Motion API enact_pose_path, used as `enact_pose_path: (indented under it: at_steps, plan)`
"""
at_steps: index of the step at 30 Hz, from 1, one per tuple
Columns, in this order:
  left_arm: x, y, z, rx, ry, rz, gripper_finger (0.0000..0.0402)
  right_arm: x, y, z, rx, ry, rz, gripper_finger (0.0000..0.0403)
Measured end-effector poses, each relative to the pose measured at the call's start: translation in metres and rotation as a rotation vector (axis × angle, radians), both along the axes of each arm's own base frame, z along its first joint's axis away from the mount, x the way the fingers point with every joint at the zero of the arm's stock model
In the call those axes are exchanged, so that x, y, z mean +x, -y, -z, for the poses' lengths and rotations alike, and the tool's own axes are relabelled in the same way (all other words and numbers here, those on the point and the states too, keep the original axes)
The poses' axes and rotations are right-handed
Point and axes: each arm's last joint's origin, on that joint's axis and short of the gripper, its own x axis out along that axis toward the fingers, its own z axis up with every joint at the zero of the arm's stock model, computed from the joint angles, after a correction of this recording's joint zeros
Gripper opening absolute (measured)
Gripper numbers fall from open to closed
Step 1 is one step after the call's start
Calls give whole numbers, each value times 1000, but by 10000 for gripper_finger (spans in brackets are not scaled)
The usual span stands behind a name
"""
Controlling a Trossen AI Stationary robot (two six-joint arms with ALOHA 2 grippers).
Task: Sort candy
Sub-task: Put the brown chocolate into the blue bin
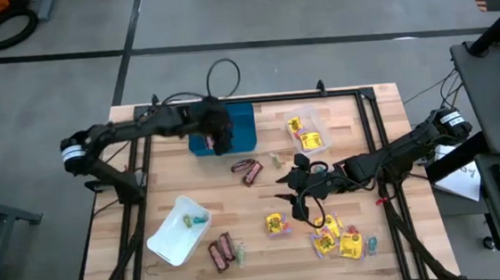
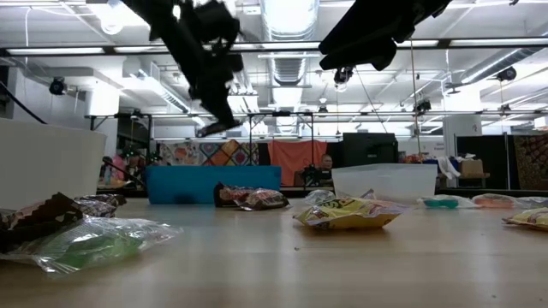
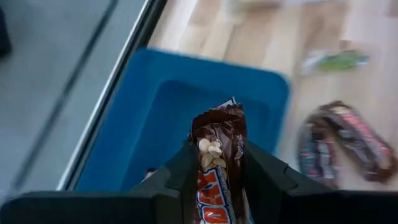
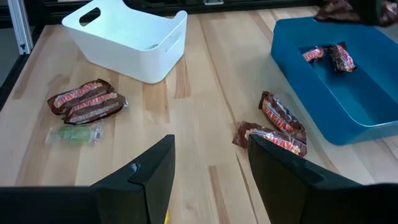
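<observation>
L gripper fingers clenched on brown-red wrapped mini bar, held above blue plastic tray, prob. for drop w/ bars already inside. R gripper fingers spread, nothing held, hovering mid-table over wooden tabletop nr two loose brown-red bars. Yellow square packets scattered by R arm; white plastic bin holds pastel sweets.

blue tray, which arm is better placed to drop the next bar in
Left. The left gripper is shut on a brown-red mini bar right above the blue tray. The right gripper is open at mid-table, holding nothing.
</observation>
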Motion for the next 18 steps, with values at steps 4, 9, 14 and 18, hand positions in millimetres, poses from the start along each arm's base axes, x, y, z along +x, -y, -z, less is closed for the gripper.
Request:
enact_pose_path:
  at_steps: [4,9,14,18]
  plan:
    - [-5,-26,15,-43,-40,-67,87,0,0,0,-1,-5,0,194]
    - [-3,-36,29,-63,-74,-90,87,0,0,0,-8,-5,-2,194]
    - [2,-39,37,-69,-82,-94,95,0,1,0,-33,2,35,194]
    - [3,-39,38,-67,-79,-98,117,0,2,0,-25,3,50,194]
